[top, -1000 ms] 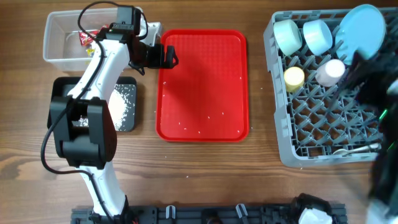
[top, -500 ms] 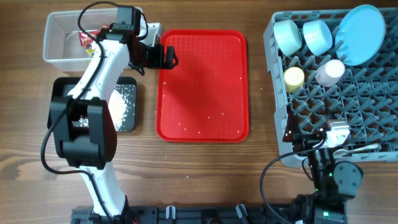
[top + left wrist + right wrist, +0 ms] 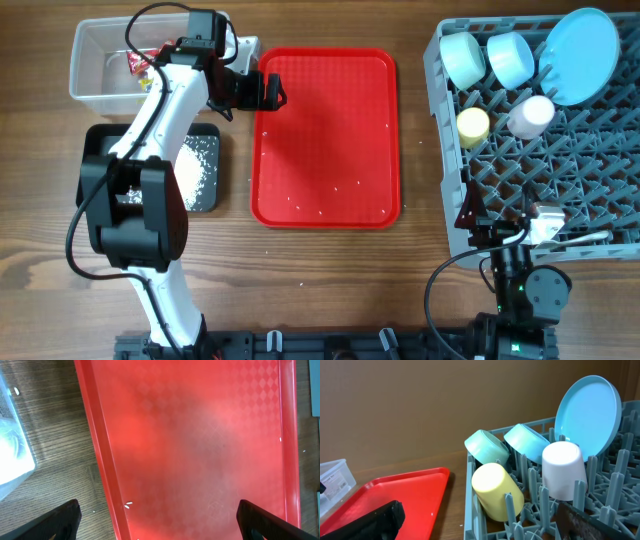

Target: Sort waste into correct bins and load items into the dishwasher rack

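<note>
The grey dishwasher rack (image 3: 500, 170) at the right holds two light-blue bowls (image 3: 463, 58) (image 3: 510, 55), the light-blue plate (image 3: 580, 52), a yellow cup (image 3: 473, 123) and a pale-pink cup (image 3: 530, 115). The clear tub (image 3: 100, 85) has red and yellow wrappers (image 3: 140, 62) in it. White rice (image 3: 195, 165) lies in the black tray (image 3: 208, 198). My left gripper (image 3: 272, 90) (image 3: 160, 527) hovers open over the red tray's left rim, empty. My right gripper (image 3: 505, 222) (image 3: 485, 527) is open and empty at the rack's (image 3: 469, 505) near left corner, facing the yellow cup (image 3: 497, 490).
The flat red tray (image 3: 325, 110) (image 3: 200, 435) lies in the middle with loose rice grains (image 3: 335, 190) (image 3: 128, 505) on it. A pale utensil (image 3: 575, 240) rests at the rack's front edge. Bare wood shows between the red tray and the rack.
The right arm has come off the rack's right side and now sits folded low by the rack's front. The left arm has not moved.
</note>
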### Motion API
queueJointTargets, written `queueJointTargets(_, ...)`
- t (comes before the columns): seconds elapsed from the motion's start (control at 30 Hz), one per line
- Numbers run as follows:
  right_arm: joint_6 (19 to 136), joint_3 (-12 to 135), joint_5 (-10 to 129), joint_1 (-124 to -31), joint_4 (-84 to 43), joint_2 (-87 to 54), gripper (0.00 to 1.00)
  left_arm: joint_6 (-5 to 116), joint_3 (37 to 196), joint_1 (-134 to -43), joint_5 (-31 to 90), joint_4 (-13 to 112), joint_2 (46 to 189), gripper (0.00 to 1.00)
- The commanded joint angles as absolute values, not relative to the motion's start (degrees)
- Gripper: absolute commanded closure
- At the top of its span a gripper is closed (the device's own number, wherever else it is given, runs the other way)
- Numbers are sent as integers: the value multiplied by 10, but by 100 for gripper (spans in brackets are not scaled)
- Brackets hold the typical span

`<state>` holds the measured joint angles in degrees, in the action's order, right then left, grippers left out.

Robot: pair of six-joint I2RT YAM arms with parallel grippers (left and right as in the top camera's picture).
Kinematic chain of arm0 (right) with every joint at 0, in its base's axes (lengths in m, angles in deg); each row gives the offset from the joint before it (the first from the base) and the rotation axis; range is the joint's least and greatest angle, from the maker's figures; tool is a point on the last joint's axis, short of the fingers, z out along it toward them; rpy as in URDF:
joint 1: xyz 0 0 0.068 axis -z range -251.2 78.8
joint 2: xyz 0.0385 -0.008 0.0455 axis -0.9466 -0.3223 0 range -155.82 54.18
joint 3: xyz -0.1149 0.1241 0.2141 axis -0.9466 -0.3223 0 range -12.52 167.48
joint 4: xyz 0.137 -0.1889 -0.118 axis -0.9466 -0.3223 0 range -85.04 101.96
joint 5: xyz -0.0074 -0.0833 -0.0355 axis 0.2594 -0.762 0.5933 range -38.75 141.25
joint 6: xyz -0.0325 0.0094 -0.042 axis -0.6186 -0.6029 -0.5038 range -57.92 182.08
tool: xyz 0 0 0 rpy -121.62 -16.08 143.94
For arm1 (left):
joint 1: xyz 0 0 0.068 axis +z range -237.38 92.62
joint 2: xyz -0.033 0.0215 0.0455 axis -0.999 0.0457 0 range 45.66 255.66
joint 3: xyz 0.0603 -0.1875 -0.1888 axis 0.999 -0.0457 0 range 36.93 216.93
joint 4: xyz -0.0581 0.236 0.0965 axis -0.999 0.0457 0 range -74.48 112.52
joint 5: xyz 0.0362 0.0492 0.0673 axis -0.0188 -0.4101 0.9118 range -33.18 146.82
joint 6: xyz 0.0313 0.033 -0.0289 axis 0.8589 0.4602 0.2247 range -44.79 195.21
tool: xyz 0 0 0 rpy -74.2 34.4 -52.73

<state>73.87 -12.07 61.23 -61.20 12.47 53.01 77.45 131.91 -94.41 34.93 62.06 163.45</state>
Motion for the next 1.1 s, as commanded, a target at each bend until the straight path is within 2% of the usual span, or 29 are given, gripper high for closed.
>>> queueJointTargets(0.0, 747, -122, 598, -615, 127, 532, 0, 778, 1316, -944, 351, 621, 1628, 0)
queueJointTargets(0.13, 747, -122, 598, -615, 127, 532, 0, 778, 1316, -944, 350, 621, 1628, 0)
queueJointTargets(0.23, 747, -122, 598, -615, 127, 532, 0, 778, 1316, -932, 400, 633, 1607, 0)
queueJointTargets(0.3, 747, -122, 598, -615, 127, 532, 0, 793, 1316, -936, 404, 621, 1562, 0)
queueJointTargets(0.37, 747, -122, 598, -615, 127, 532, 0, 864, 1302, -948, 405, 551, 1469, 0)
queueJointTargets(0.43, 746, -122, 598, -615, 127, 532, 0, 884, 1249, -946, 405, 498, 1388, 0)
queueJointTargets(0.47, 747, -122, 598, -615, 127, 532, 0, 885, 1210, -942, 409, 481, 1345, 0)
queueJointTargets(0.6, 747, -122, 598, -615, 127, 532, 0, 874, 882, -892, 408, 326, 1058, 0)
queueJointTargets(0.67, 747, -122, 598, -615, 127, 532, 0, 806, 676, -856, 409, 234, 867, 0)
queueJointTargets(0.73, 747, -122, 598, -615, 127, 532, 0, 750, 550, -835, 409, 183, 739, 0)
queueJointTargets(0.9, 747, -122, 598, -615, 127, 532, 0, 702, 409, -829, 416, 147, 578, 0)
queueJointTargets(1.07, 747, -122, 598, -615, 127, 532, 1, 703, 373, -830, 473, 158, 516, 0)
